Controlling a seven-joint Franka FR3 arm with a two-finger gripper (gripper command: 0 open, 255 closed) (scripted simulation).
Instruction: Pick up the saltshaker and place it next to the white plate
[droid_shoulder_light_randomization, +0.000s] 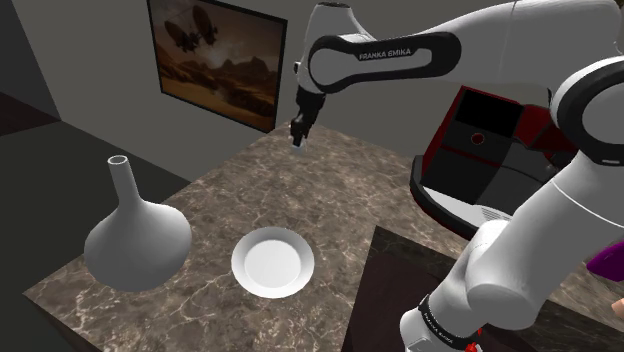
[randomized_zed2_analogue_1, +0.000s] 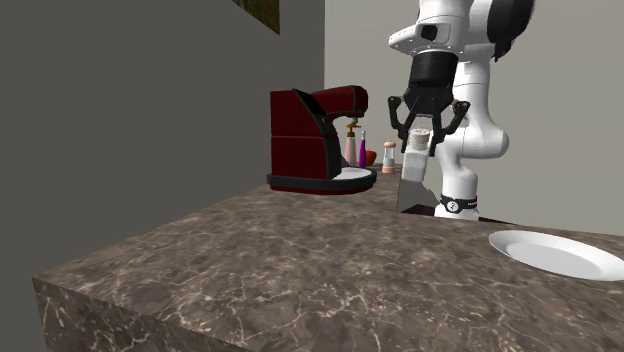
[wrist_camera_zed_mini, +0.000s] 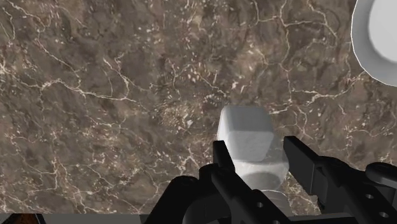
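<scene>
In the shoulder view you see the all-black end effector hanging above the far part of the brown marbled stone bench, with a small pale saltshaker showing at its tips. The round white plate lies on the bench nearer the camera, well apart from the saltshaker. A grey long-necked vase stands at the plate's left in that view. A red-and-black coffee machine sits at the view's right, and a framed dark painting hangs on the wall.

In the second exterior view the end effector is closed around the saltshaker, which hangs clear of the bench. The coffee machine stands to its left there, and the white plate lies lower, towards the right edge.

In the wrist view your end effector clasps the saltshaker, pale grey with a faceted cap, between both fingers. The marbled bench lies beneath. The white plate is well away from the end effector.
</scene>
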